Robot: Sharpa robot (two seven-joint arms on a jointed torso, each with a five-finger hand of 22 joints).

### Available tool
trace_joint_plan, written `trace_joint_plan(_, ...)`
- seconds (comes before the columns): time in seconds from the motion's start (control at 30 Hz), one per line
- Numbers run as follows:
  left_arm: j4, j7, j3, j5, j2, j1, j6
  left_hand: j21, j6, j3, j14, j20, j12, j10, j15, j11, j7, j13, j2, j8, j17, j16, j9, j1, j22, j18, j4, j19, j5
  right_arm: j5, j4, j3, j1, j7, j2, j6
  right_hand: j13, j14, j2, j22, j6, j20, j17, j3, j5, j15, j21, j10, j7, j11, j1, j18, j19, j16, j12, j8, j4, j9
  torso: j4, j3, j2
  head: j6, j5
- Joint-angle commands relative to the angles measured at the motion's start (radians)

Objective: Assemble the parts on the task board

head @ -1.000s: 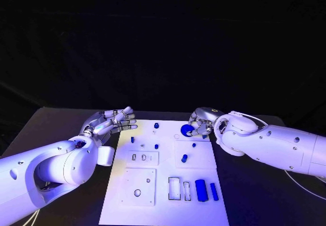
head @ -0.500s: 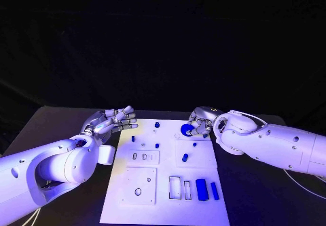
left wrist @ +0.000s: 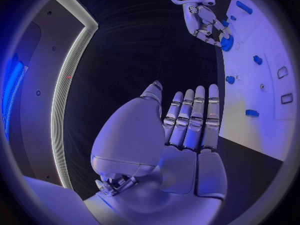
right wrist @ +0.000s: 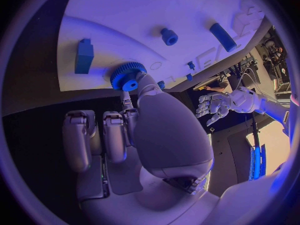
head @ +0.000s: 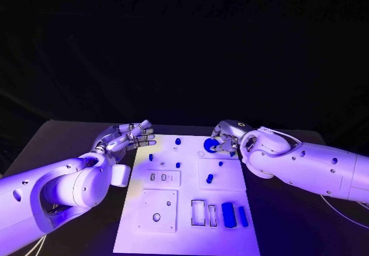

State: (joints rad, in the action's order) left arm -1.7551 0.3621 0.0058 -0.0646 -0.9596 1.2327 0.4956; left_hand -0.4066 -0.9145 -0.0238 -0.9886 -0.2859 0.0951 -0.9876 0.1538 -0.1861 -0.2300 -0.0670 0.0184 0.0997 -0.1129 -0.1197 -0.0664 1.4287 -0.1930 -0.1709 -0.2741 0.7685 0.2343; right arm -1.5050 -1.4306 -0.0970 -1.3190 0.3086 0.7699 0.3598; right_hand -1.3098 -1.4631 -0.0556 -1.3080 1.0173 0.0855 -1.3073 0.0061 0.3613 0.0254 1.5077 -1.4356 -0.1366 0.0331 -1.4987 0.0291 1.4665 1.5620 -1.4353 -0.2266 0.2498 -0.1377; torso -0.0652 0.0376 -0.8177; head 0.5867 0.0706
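Right hand (head: 224, 140) fingers pinch the blue gear (head: 210, 146) (over the task board (head: 187, 234)) — left hand (head: 123, 137) hovers, fingers spread, empty.

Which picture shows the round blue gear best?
The right wrist view: the round blue gear is big there, its teeth plain, at the task board edge by the right hand. The head view shows it small, partly behind fingers. The left wrist view shows it tiny.
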Motion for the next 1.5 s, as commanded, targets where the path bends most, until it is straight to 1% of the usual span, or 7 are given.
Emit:
trace_joint_plan(0.03, -0.001, 0.003, 0.001, -0.001, 0.003, 0.002, -0.019, -0.006, -0.005, 0.003, 0.004, 0.003, -0.007, -0.001, 0.002, -0.003, -0.005, -0.001, 0.000, -0.005, 0.000, 0.004, -0.001, 0.009, -0.001, -0.009, 0.002, -0.007, -0.004, -0.041, -0.013, 0.000, 0.000, 0.005, 0.000, 0.051, -0.091, -0.105, 0.006, -0.195, 0.032, -0.006, -0.253, 0.009, -0.003, 0.007, 0.007, -0.006, 0.026, -0.001, -0.020, -0.009, 0.050, 0.005, -0.005, -0.007, 0.001, -0.009, 0.0004, 0.0007, 0.000, -0.002, -0.002)
trace_joint_plan(0.33, -0.001, 0.002, 0.001, -0.001, 0.004, 0.002, -0.020, -0.006, -0.005, 0.003, 0.004, 0.003, -0.007, -0.001, 0.002, -0.003, -0.005, 0.000, -0.001, -0.006, 0.000, 0.005, 0.000, 0.009, -0.001, -0.009, 0.002, -0.007, -0.004, -0.084, -0.079, 0.001, -0.003, 0.003, -0.004, 0.084, -0.095, -0.106, 0.002, -0.201, 0.037, -0.007, -0.256, 0.020, 0.000, 0.008, 0.012, -0.010, 0.027, -0.002, -0.018, -0.011, 0.055, 0.006, -0.008, -0.007, 0.003, -0.010, -0.0003, 0.0010, 0.001, -0.004, -0.006)
trace_joint_plan(0.5, -0.002, 0.002, 0.001, -0.001, 0.006, 0.002, -0.020, -0.006, -0.005, 0.003, 0.004, 0.003, -0.007, -0.001, 0.002, -0.003, -0.005, 0.000, -0.001, -0.006, 0.000, 0.005, 0.000, 0.009, -0.001, -0.009, 0.002, -0.007, -0.004, -0.136, -0.097, 0.001, -0.006, 0.013, -0.045, 0.103, -0.097, -0.107, -0.002, -0.208, 0.038, -0.008, -0.259, 0.026, 0.004, 0.009, 0.017, -0.012, 0.028, -0.003, -0.016, -0.013, 0.060, 0.007, -0.010, -0.006, 0.004, -0.010, -0.0017, 0.0011, 0.000, -0.005, -0.007)
trace_joint_plan(0.83, -0.002, 0.002, 0.001, -0.001, 0.009, 0.002, -0.020, -0.007, -0.005, 0.002, 0.004, 0.003, -0.008, -0.001, 0.002, -0.003, -0.004, 0.000, -0.002, -0.006, 0.000, 0.005, 0.000, 0.010, -0.001, -0.009, 0.003, -0.007, -0.004, -0.157, -0.042, 0.000, -0.007, 0.019, -0.144, 0.100, -0.097, -0.107, -0.004, -0.210, 0.039, -0.008, -0.260, 0.031, 0.002, 0.009, 0.019, -0.012, 0.028, -0.003, -0.013, -0.013, 0.061, 0.007, -0.010, -0.005, 0.006, -0.009, -0.0009, 0.0023, 0.000, -0.005, -0.010)
trace_joint_plan(0.97, -0.002, 0.002, 0.001, -0.001, 0.010, 0.002, -0.020, -0.007, -0.005, 0.002, 0.004, 0.003, -0.008, -0.001, 0.002, -0.003, -0.004, 0.000, -0.002, -0.006, 0.000, 0.005, 0.000, 0.010, -0.001, -0.009, 0.003, -0.007, -0.004, -0.156, -0.009, -0.002, -0.004, 0.017, -0.182, 0.091, -0.096, -0.107, -0.005, -0.209, 0.038, -0.008, -0.260, 0.034, 0.000, 0.009, 0.018, -0.011, 0.027, -0.003, -0.011, -0.013, 0.061, 0.007, -0.009, -0.004, 0.007, -0.009, -0.0010, 0.0007, -0.002, -0.005, -0.009)
trace_joint_plan(1.23, -0.002, 0.003, 0.001, -0.001, 0.012, 0.002, -0.021, -0.007, -0.005, 0.002, 0.004, 0.003, -0.008, -0.001, 0.002, -0.003, -0.004, 0.000, -0.002, -0.006, 0.000, 0.005, 0.000, 0.010, -0.001, -0.009, 0.003, -0.007, -0.004, -0.149, 0.033, -0.005, 0.008, 0.007, -0.229, 0.068, -0.095, -0.107, -0.008, -0.208, 0.035, -0.008, -0.259, 0.041, -0.005, 0.009, 0.017, -0.010, 0.026, -0.002, -0.007, -0.013, 0.060, 0.007, -0.007, 0.000, 0.009, -0.008, -0.0010, 0.0003, -0.001, -0.002, -0.010)
trace_joint_plan(1.5, -0.002, 0.003, 0.001, -0.001, 0.012, 0.002, -0.020, -0.007, -0.005, 0.002, 0.004, 0.003, -0.008, -0.001, 0.002, -0.003, -0.004, 0.000, -0.002, -0.006, 0.000, 0.005, 0.000, 0.010, -0.001, -0.009, 0.003, -0.007, -0.004, -0.145, 0.053, -0.007, 0.016, -0.001, -0.248, 0.049, -0.095, -0.107, -0.008, -0.208, 0.035, -0.008, -0.260, 0.043, -0.006, 0.009, 0.017, -0.010, 0.026, -0.002, -0.006, -0.013, 0.059, 0.007, -0.007, 0.001, 0.010, -0.008, 0.0012, -0.0008, -0.001, 0.001, -0.015)
